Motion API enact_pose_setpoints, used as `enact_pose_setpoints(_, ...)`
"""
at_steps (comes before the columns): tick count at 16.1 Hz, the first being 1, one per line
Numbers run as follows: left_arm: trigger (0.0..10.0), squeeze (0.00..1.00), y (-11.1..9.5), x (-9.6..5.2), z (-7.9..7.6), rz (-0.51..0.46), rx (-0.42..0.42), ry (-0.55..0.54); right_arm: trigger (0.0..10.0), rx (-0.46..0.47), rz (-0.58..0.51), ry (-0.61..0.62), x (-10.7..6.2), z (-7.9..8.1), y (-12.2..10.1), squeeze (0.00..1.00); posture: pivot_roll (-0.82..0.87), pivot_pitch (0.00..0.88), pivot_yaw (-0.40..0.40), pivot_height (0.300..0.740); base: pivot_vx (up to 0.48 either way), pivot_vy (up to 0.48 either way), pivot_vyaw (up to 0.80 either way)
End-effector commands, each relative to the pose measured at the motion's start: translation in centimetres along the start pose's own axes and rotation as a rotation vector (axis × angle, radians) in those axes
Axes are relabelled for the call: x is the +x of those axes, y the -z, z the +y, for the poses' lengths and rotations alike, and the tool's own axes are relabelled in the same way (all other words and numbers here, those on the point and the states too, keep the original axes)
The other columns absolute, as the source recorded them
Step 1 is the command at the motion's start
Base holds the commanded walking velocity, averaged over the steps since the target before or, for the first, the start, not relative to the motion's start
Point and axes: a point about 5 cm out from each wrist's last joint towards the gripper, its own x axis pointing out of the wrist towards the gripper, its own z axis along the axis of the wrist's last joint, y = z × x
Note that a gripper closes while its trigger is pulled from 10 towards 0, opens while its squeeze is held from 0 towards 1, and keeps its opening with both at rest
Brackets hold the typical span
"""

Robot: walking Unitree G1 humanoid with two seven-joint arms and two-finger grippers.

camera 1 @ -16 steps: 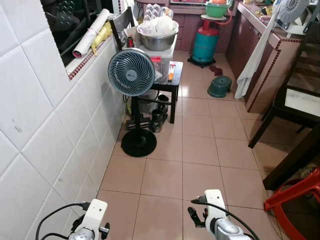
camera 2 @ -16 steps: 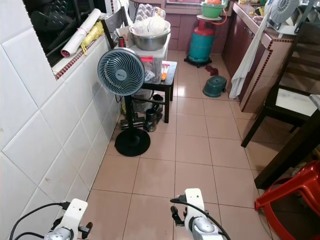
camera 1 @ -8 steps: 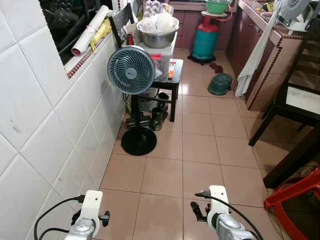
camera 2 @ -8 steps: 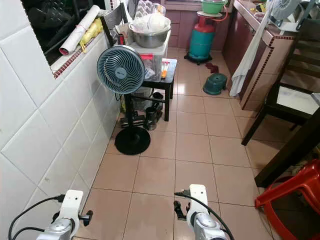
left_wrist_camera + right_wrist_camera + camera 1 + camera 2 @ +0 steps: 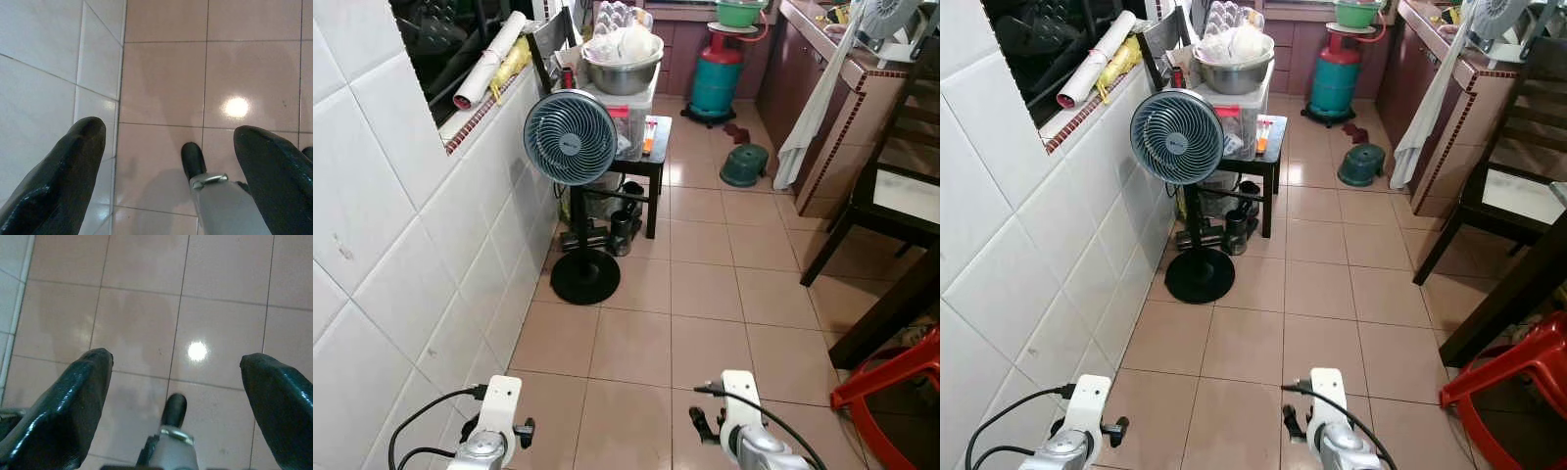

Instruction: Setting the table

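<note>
**Both arms hung idle over a tiled kitchen floor**

Fingers of the left gripper (image 5: 166,161) were spread wide apart with nothing between them, hanging over the pinkish-beige tiled floor (image 5: 705,294) just beside the white tiled wall (image 5: 401,225). The right gripper (image 5: 173,396) had its fingers likewise released and empty above the same floor. Both silver arms showed low in the head views, the left arm (image 5: 494,431) near the wall and the right arm (image 5: 739,436) further out.

Ahead stood a grey round pedestal fan (image 5: 571,138) on a black base, just beside a small black side table (image 5: 651,162) that carried a large steel mixing bowl (image 5: 622,73) on a white box. Further back stood a teal gas cylinder (image 5: 716,83), with a green upturned basin (image 5: 744,166) on the floor nearby. On the right were a brown tiled counter (image 5: 847,108) with a white cloth (image 5: 808,117) draped over it, a dark wooden dining table (image 5: 901,201), and a red plastic chair (image 5: 891,392).
</note>
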Motion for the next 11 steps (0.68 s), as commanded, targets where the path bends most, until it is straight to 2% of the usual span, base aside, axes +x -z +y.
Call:
enact_pose_setpoints(1, 10.0, 0.0, 0.46, -0.05, -0.11, 0.018, 0.003, 0.009, 10.0, -0.006, 0.022, 0.005, -0.05, -0.15, 0.43, 0.0, 0.03, 0.0, -0.029, 0.74, 0.0, 0.0, 0.0)
enact_pose_setpoints(11, 10.0, 0.0, 0.8, -0.1, -0.05, 0.027, 0.012, 0.005, 10.0, -0.015, 0.037, 0.017, -0.06, -0.23, 0.61, 0.0, 0.03, 0.0, -0.028, 0.74, 0.0, 0.0, 0.0)
